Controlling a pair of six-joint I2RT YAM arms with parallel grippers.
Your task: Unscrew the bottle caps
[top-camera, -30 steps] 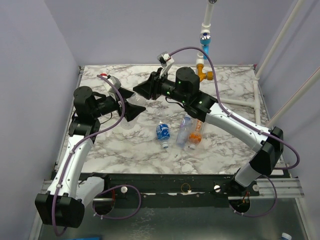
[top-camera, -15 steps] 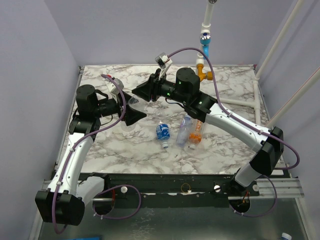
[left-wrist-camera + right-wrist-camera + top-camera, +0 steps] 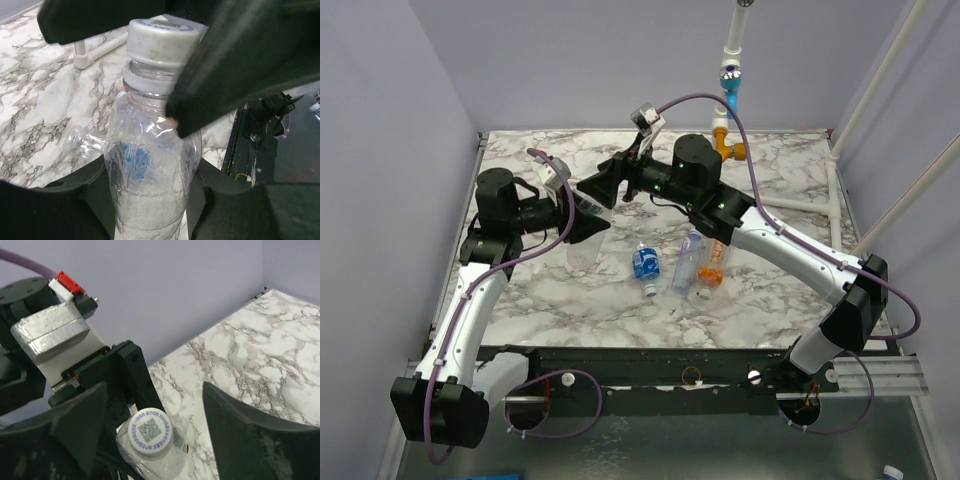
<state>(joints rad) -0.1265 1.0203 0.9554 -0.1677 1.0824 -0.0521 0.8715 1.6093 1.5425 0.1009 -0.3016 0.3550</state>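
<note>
- Over the left side of the marble table (image 3: 770,300), nearer its far edge, the left gripper (image 3: 582,228) pinches the body of a clear unlabelled bottle (image 3: 150,165), held roughly upright.
- Its white cap (image 3: 149,432) is on; the right gripper (image 3: 602,188) has its jaws spread to either side, not touching it.
- Risk: the thin wall looks dented, so the bottle may spin with the cap and nothing loosens.
- Risk: jaws closing off-centre or too low could catch the neck or tip the bottle.
- Three more bottles lie near the table's middle: blue-labelled (image 3: 644,264), slim (image 3: 687,258) and orange (image 3: 712,264). A dropped bottle could scatter them.
</note>
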